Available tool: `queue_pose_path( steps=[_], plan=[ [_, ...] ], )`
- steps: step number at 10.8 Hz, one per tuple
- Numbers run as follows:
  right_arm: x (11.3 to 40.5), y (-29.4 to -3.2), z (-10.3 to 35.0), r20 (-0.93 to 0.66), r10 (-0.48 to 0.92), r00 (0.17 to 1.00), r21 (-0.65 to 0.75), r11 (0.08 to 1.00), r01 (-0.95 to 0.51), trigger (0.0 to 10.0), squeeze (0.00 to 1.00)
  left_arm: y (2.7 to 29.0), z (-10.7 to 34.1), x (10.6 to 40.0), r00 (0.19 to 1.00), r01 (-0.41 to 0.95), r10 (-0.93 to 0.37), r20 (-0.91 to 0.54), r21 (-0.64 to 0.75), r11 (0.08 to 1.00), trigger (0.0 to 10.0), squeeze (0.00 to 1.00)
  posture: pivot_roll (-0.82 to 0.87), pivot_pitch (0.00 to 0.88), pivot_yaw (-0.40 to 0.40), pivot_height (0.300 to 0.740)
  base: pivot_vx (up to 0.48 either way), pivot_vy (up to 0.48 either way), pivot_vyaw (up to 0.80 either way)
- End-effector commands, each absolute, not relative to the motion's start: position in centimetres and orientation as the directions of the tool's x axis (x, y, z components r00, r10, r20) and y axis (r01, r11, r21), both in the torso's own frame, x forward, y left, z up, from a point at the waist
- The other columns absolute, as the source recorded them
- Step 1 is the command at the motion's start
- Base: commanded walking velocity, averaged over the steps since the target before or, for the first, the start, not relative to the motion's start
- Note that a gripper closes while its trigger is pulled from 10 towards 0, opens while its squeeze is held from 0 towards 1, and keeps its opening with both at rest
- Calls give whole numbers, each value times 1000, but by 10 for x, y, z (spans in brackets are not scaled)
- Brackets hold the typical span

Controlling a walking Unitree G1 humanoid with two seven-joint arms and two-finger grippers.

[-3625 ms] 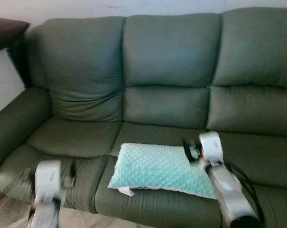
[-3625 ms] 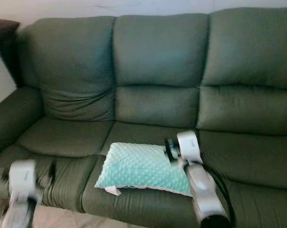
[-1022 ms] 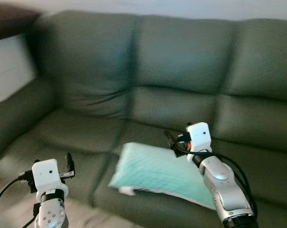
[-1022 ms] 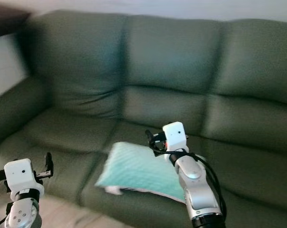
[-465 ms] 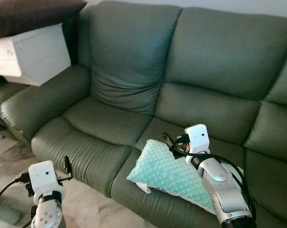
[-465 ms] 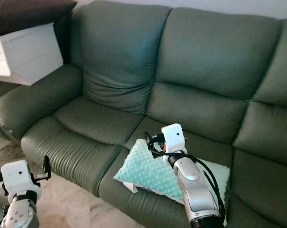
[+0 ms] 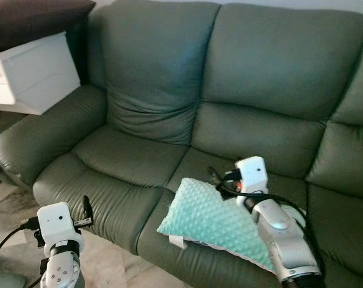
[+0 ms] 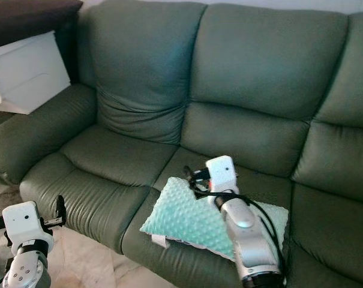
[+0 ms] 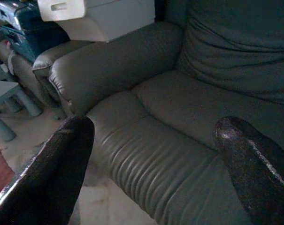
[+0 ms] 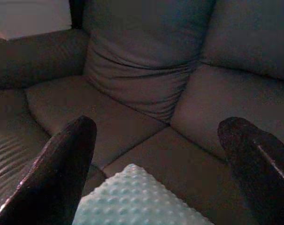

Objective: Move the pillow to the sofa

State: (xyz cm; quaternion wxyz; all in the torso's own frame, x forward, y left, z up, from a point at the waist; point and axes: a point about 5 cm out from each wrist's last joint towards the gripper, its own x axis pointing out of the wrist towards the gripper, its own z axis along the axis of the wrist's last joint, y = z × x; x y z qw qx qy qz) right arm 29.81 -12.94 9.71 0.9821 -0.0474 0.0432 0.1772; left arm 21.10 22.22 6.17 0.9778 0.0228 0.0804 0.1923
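In the left eye view, a mint green pillow [image 7: 214,221] with a bumpy surface lies flat on the middle seat of the dark green sofa [image 7: 169,114], with one corner near the front edge of the seat. The right gripper [image 7: 216,180] is above the back corner of the pillow, and its silver arm passes over the right part of the pillow. The left gripper [image 7: 86,210] is low in front of the left seat, apart from the pillow. A white box [image 7: 31,72] stands beyond the sofa's left armrest.

The right eye view shows the same arrangement: the pillow [image 8: 193,221] rests fully on the seat.

In the left wrist view, the two black fingers [image 9: 52,173] are spread wide with nothing between them, and they look toward the left seat and armrest.

In the right wrist view, the fingers [image 10: 62,168] are also wide apart and hold nothing. A corner of the pillow [image 10: 132,197] is seen below and between them.

The pillow looks light and soft, and it will probably fold and hang when lifted. The dotted cloth should not be slippery. If it needs a correction, a pinch on a corner or along one edge seems to be the best place to take it.
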Motion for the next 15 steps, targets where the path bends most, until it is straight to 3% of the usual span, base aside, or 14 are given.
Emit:
queue_pose_path(
  steps=[1,4,15],
  plan=[
    [299,-128,99,-102,349,932,-76,931,-357,10000,0,225,64,210,912,-372,382,-147,90,924,10000,0,-158,68,48,740,0,0,0],
    [300,-129,99,-103,355,929,-99,926,-365,10000,0,224,63,211,911,-376,384,-152,80,923,10000,0,-162,63,42,740,0,0,0],
    [298,-128,99,-105,381,918,-114,913,-392,10000,0,220,61,212,910,-378,381,-161,51,924,10000,0,-171,72,30,740,0,0,800]
  ],
)
